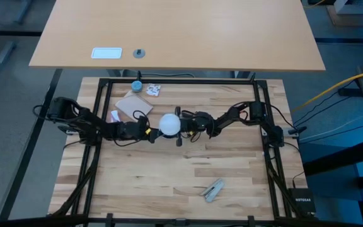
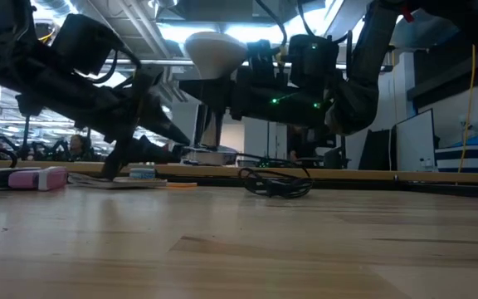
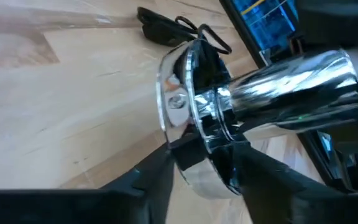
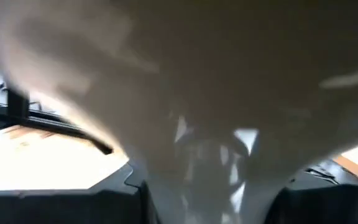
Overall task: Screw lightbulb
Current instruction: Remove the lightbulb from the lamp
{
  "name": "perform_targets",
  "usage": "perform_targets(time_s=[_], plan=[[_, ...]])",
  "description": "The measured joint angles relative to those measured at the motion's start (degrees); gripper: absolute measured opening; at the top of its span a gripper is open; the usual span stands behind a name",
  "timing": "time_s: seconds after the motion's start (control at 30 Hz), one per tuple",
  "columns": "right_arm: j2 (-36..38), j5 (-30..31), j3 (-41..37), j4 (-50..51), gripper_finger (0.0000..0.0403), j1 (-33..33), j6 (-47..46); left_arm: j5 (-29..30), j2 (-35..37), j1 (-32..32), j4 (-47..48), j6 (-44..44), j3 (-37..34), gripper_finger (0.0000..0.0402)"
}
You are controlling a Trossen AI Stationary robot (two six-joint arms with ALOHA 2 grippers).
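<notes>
**Bulb held between my two arms above the table**

My left jaws stand part open on either side of a shiny chrome cone-and-disc fitting [image 3: 278, 87]; I cannot tell whether the left gripper [image 1: 147, 131] has clamped it or only brackets it. My right gripper [image 1: 186, 123] is closed partway around the narrow end of the frosted-white pear-shaped lightbulb [image 1: 170, 124], which hangs in the air over the middle of the pale wooden butcher-block table [image 1: 169, 183], between my two wrists.

My worry is the thread. If neck and fitting meet at an angle, turning would cross-thread or jam. Frosted glass is smooth, so a twist against resistance could make the bulb slip in my right fingers or fall. Squeezing harder risks cracking it.

The only writing I can read is "NETGEAR" on a small black box [image 1: 303, 200] beside the table.
</notes>
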State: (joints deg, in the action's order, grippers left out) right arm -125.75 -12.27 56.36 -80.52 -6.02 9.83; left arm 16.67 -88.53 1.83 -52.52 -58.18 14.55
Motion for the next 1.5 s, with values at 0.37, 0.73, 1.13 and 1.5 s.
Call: perform_targets(time_s=[0.37, 0.73, 1.13, 1.5], plan=[[0.00, -9.18, -0.04, 2.86, 0.0166, -0.04, 0.69, -0.37, 0.17, 0.04, -1.57, -6.80, -3.31, 0.0072], [0.13, -12.77, 0.11, 3.57, 0.0166, -0.17, 1.46, -1.29, 3.05, -2.94, -6.09, -6.09, -5.96, 0.0070], [0.18, -12.68, 0.15, 3.44, 0.0166, -0.24, 2.66, -1.64, 7.90, -8.66, -6.20, -6.30, -7.29, 0.0066], [0.11, -11.87, 0.07, 3.00, 0.0166, -0.24, 2.75, -1.73, 7.96, -11.59, -6.96, -6.87, -7.20, 0.0075]])
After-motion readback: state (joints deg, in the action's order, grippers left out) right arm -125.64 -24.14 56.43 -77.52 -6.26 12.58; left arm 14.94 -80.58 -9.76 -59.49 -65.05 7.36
